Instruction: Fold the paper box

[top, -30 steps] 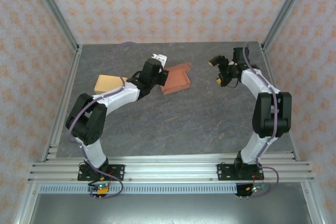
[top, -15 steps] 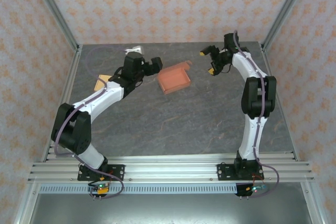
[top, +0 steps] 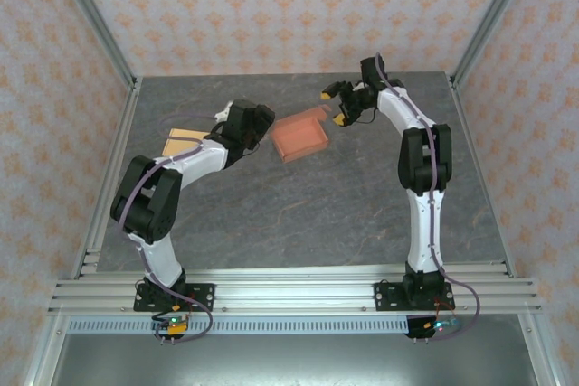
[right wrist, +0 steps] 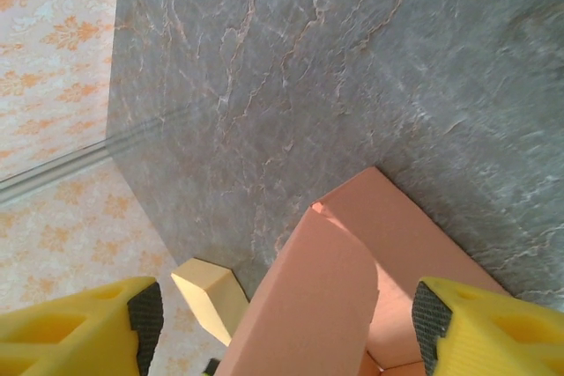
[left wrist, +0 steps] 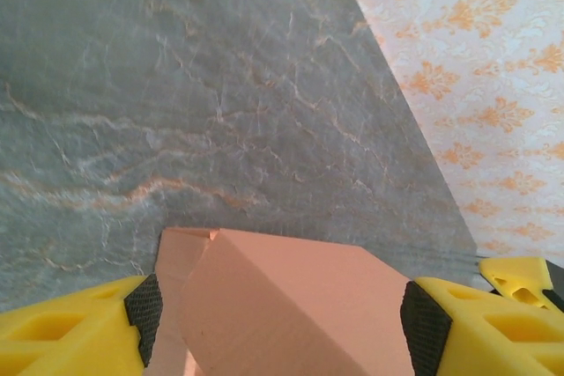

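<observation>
The salmon-pink paper box (top: 301, 139) lies on the grey stone-patterned table (top: 362, 196), in the far half and a little left of the middle, between the two arms. It is a shallow open tray with its open side up, and its inside shows bare salmon card. One flap stands up along its far right edge. In the top view its long axis runs roughly across the table from left to right, with the right end turned slightly toward the far wall.

The left gripper (left wrist: 275, 314) is at the box's left end. Its yellow fingers stand far apart, and a salmon panel fills the gap from one black pad (left wrist: 144, 305) to the other. I cannot tell whether the pads pinch it or only frame it.

The right gripper (top: 336, 107) is at the box's far right corner, one yellow finger on the far side and one on the near side. Its jaws are wide. In the right wrist view the raised flap rises between them, with a strip of table showing between it and the left-hand pad, while the box comes close to the right-hand pad (right wrist: 429, 323).

A closed tan box lies on the table near its left edge, beside the left arm and well apart from the salmon box.
</observation>
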Robot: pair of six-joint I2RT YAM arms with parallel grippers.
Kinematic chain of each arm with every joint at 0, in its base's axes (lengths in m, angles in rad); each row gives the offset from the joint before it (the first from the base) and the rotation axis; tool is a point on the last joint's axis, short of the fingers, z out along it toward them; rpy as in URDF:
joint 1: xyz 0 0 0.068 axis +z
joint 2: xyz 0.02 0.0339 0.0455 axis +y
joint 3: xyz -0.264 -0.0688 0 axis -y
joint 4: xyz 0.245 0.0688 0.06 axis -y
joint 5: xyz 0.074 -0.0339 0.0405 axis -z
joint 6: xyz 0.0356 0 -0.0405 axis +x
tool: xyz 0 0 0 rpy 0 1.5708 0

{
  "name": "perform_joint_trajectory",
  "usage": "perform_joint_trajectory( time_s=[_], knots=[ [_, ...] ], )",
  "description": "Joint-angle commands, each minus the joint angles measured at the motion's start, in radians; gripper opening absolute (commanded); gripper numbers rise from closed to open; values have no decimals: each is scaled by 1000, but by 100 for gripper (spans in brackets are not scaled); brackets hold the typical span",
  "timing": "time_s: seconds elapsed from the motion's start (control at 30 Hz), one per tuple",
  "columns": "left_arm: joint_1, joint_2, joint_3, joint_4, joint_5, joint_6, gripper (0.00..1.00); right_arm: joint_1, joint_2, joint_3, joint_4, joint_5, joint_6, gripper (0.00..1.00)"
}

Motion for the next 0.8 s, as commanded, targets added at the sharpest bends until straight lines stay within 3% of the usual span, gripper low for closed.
perform_joint_trajectory(
  time_s=[0.0,0.3,0.47,0.77],
  knots=[
    [-18,10,24,72,33,-127,75,10,-6,9,27,-31,35,73],
    [-25,53,38,121,64,-222,71,33,-34,-43,67,-62,90,66],
    [-31,77,41,158,80,-241,58,42,-42,-72,109,-74,127,59],
    [-43,96,54,174,90,-285,57,59,-82,-143,166,-75,183,57]
  ],
)
